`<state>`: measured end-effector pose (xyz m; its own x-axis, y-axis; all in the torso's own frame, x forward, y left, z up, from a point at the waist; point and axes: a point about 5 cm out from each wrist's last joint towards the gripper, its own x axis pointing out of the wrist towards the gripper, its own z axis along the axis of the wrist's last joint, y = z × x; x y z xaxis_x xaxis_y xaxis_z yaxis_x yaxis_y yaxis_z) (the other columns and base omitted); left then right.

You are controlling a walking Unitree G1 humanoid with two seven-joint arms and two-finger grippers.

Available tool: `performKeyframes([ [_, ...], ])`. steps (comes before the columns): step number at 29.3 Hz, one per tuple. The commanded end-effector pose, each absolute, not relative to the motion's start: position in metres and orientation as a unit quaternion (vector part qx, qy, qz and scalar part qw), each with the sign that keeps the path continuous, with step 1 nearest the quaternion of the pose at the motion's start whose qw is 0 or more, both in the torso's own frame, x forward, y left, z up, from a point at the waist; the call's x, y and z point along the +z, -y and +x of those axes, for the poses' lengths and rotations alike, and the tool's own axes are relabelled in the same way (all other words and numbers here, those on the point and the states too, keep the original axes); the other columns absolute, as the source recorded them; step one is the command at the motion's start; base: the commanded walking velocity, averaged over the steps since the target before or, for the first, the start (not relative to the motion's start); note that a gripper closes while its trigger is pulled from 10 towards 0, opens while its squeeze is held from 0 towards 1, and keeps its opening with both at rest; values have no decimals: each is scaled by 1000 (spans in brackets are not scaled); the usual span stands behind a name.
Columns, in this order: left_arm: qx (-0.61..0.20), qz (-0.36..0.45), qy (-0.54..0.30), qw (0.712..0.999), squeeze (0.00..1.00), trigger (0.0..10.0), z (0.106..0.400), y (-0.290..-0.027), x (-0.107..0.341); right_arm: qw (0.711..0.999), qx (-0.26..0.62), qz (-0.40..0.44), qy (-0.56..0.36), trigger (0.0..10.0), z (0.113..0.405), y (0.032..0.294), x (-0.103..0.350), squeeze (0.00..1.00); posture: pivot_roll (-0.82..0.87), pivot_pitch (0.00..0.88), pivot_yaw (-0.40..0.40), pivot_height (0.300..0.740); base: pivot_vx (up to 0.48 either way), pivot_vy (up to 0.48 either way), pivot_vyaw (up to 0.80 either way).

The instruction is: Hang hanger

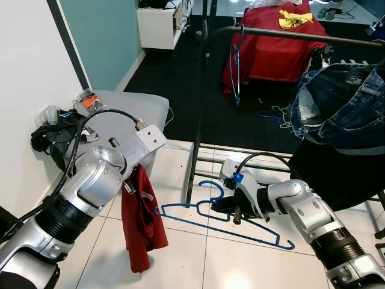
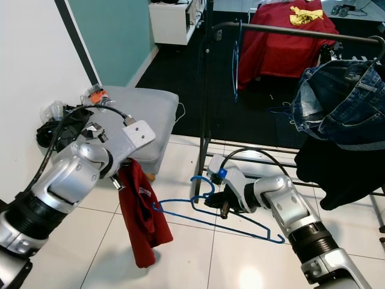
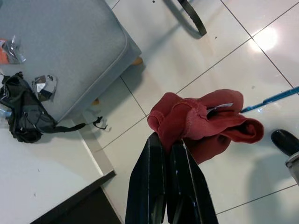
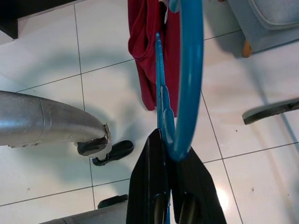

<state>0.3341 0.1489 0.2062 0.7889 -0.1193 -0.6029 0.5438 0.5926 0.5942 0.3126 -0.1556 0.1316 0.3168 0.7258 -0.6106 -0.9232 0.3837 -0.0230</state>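
Blue plastic hanger [image 1: 222, 223] is held level above the white tiled floor [image 1: 180, 253], just beside the base of the black metal clothes rack [image 1: 198, 120]. Right gripper [image 4: 168, 140] is clamped on the hanger near its hook. Left gripper [image 3: 166, 144] is closed on a red garment [image 1: 141, 223], which hangs limp beside the grey cushioned stool [image 1: 129, 111].

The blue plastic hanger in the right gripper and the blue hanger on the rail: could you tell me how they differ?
The blue plastic hanger is gripped by the right gripper low over the white tiles; the blue hanger on the rail hangs upright from the dark rail. The first shows broadside, the second edge-on. Both are bare.
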Motion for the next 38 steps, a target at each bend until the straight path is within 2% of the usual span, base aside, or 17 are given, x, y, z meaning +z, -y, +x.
performKeyframes([
  [1,-207,412,-255,850,0,10000,332,-142,208,791,523,-187,-257,10000,313,154,132,0,-8,157,15,740,0,0,0],
  [38,-208,419,-258,845,0,10000,333,-139,202,785,538,-183,-247,10000,313,151,141,0,-14,147,20,740,0,0,0],
])
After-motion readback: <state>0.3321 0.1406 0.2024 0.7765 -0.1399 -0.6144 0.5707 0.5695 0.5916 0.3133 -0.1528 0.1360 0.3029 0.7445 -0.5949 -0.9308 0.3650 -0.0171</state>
